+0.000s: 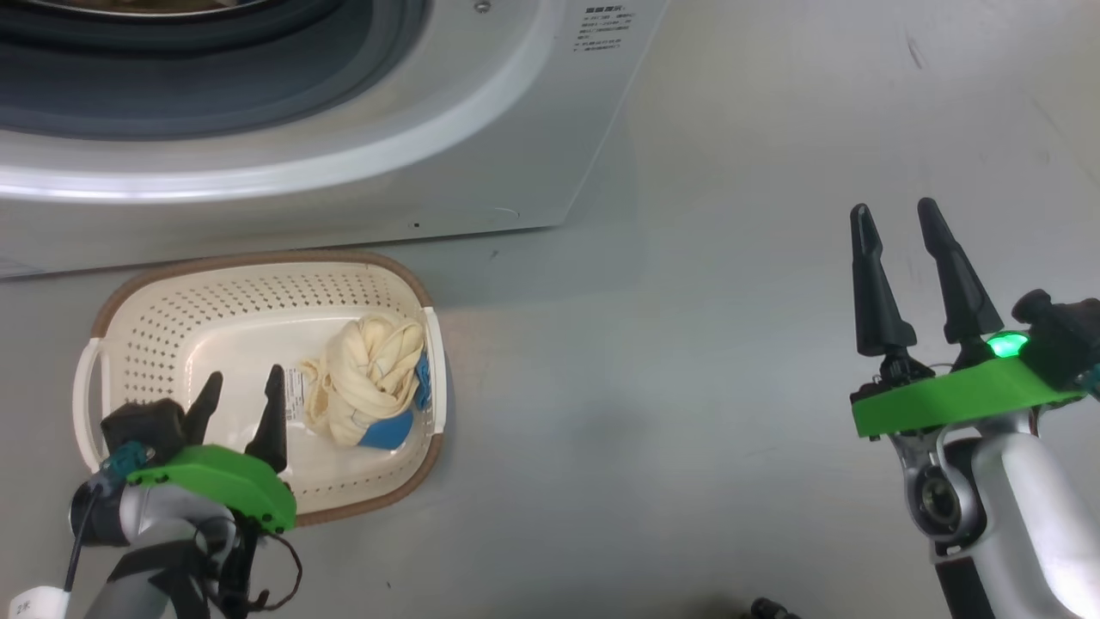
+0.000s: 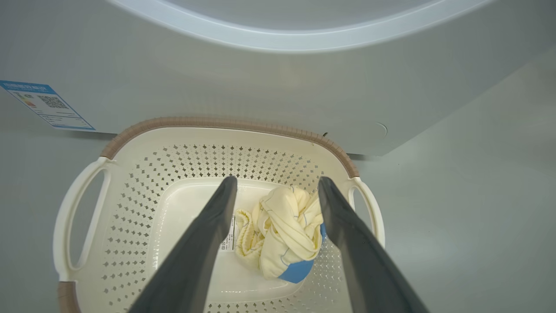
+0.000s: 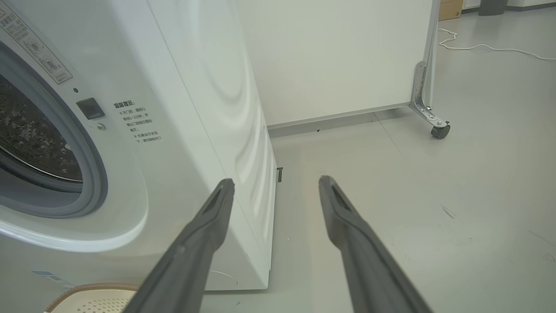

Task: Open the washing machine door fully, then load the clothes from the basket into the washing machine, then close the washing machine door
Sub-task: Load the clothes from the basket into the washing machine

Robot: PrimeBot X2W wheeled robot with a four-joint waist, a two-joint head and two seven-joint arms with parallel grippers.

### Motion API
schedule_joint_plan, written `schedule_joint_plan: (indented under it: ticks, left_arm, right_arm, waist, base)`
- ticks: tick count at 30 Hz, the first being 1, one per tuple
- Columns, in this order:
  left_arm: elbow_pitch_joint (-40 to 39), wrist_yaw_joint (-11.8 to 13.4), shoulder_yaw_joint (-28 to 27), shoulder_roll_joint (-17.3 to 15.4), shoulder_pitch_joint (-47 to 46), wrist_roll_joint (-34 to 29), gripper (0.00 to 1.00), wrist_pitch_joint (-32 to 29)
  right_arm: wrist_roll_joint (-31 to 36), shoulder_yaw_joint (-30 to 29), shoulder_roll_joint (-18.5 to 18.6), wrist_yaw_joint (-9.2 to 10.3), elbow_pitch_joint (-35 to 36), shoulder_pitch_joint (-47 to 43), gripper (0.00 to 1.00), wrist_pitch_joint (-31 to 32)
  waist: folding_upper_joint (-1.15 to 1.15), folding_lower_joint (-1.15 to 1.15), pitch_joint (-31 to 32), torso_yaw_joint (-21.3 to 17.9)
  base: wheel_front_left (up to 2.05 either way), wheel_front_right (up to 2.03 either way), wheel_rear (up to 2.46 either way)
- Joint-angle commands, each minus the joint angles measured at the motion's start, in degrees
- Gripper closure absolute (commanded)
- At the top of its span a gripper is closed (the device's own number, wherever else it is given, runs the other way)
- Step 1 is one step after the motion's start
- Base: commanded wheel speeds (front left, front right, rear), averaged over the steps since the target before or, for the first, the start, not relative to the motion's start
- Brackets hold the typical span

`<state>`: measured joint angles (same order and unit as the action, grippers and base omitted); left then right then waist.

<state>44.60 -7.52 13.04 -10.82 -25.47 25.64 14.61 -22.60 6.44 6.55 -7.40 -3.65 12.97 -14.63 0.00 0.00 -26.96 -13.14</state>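
1. Clothes [image 1: 374, 378]: twisted cream bundle with a blue patch, lying in the right half of the basket [image 1: 155, 335].
2. Basket on the floor, just in front of the washing machine [image 1: 481, 146].
3. Left gripper [image 1: 245, 374]: over the basket, fingers spread, empty, beside the bundle.
4. Right gripper [image 1: 894, 208]: well off to the right, fingers parted, empty.
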Motion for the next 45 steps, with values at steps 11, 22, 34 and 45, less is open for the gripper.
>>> schedule_joint_plan:
  ticks: [11, 22, 34, 45]
  left_arm:
    - [5.99, 0.03, 5.11, -3.73, -6.14, 4.62, 0.00, 0.39]
    - [8.97, 0.03, 10.11, -4.08, -8.62, 8.21, 0.00, 0.39]
    - [10.98, 0.03, 16.68, -5.15, -11.57, 12.49, 0.00, 0.39]
    - [13.52, 0.03, 25.77, -7.08, -15.84, 18.41, 0.00, 0.04]
  right_arm:
    - [0.51, 1.20, -0.68, -0.09, 2.14, 2.39, 0.00, -0.37]
    - [0.69, 2.15, -0.58, -0.09, 1.93, 3.37, 0.00, -0.37]
    - [0.69, 2.60, -0.67, -0.09, 2.31, 4.37, 0.00, -0.37]
    - [0.69, 3.17, -1.20, -0.09, 2.78, 5.96, 0.00, -0.37]
  waist:
    - [0.00, 0.00, -3.36, -0.93]
    - [0.00, 0.00, -4.38, -1.16]
    - [0.00, 0.00, -6.76, -1.60]
    - [0.00, 0.00, -10.45, -2.59]
  base:
    - [0.00, 0.00, 0.00]
    - [0.00, 0.00, 0.00]
    - [0.00, 0.00, 0.00]
    - [0.00, 0.00, 0.00]
